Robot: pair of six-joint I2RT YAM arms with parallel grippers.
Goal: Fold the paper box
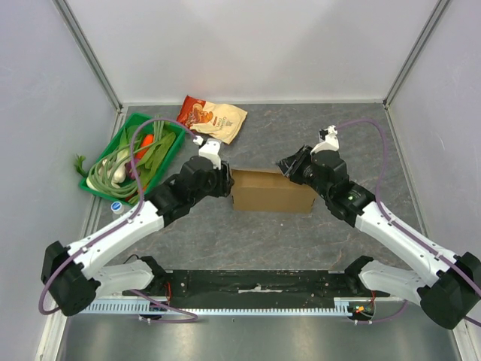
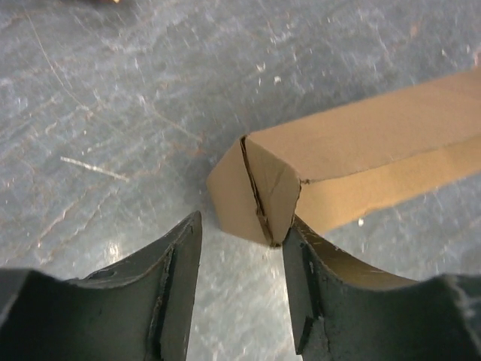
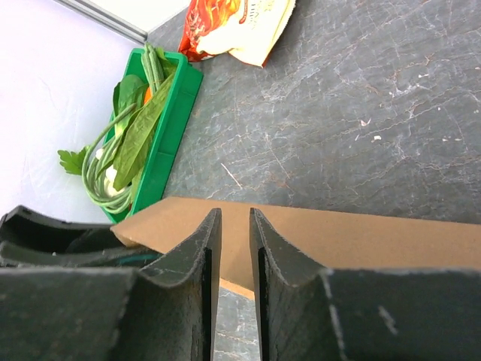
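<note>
Brown cardboard box (image 1: 270,192), open, lying on grey surface (image 1: 263,244). Left hand (image 2: 240,233): fingers apart at box end. Right hand (image 3: 234,219): slim gap between fingers, nothing gripped.

The paper box (image 1: 270,189) is plain brown cardboard, matt and unprinted, slightly fibrous, with a raw cut edge showing dark at its end flap. My left gripper (image 2: 242,229) and my right gripper (image 3: 234,218) have fingers that look like matt black plastic, scuffed pale along their edges. The desk (image 1: 301,241) is dark grey, veined like stone, with a faint sheen. The snack bag (image 1: 213,116) is glossy film. The tray (image 1: 167,162) is shiny green plastic.
</note>
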